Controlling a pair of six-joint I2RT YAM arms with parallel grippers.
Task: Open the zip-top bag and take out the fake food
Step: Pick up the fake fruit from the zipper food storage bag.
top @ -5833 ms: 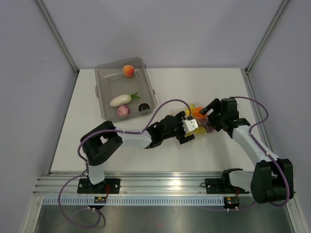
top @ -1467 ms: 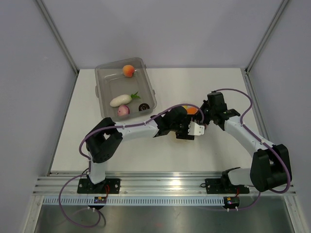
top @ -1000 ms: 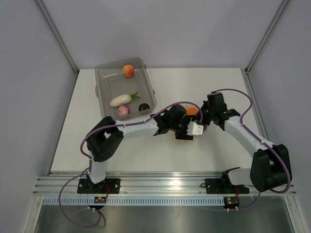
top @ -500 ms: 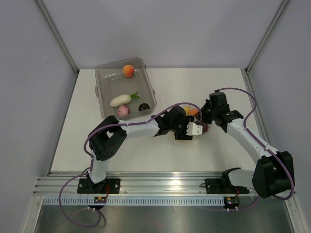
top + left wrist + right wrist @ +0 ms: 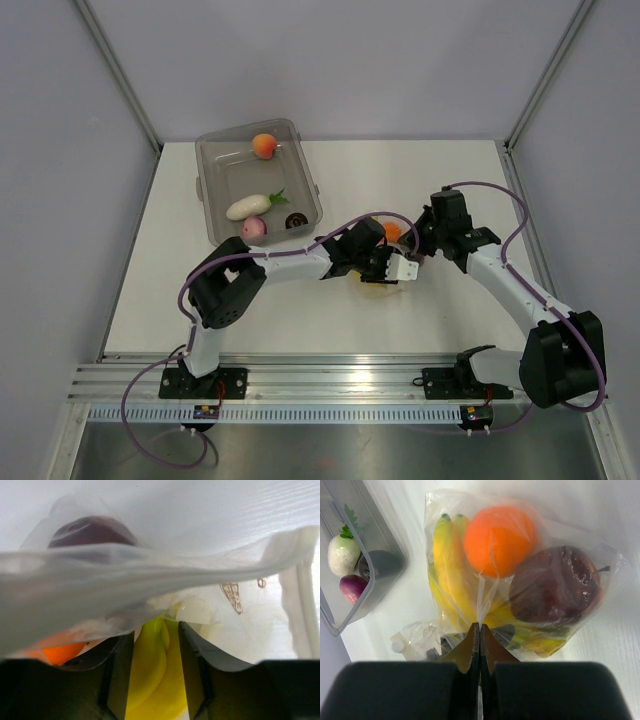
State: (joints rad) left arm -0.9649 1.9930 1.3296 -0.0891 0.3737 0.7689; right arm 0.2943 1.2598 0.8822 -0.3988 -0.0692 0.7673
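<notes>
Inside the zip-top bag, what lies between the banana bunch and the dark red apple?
The orange lies between them, beside the banana bunch and the dark red apple, in the zip-top bag. The right wrist view shows it.

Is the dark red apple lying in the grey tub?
No, in the right wrist view the dark red apple sits inside the zip-top bag beside the orange, outside the tub.

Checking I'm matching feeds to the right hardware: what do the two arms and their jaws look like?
Both the left arm and right arm alternate white links with black joint housings. A purple cable loops along each. The left wrist carries a white block. The jaws are flat and black.
</notes>
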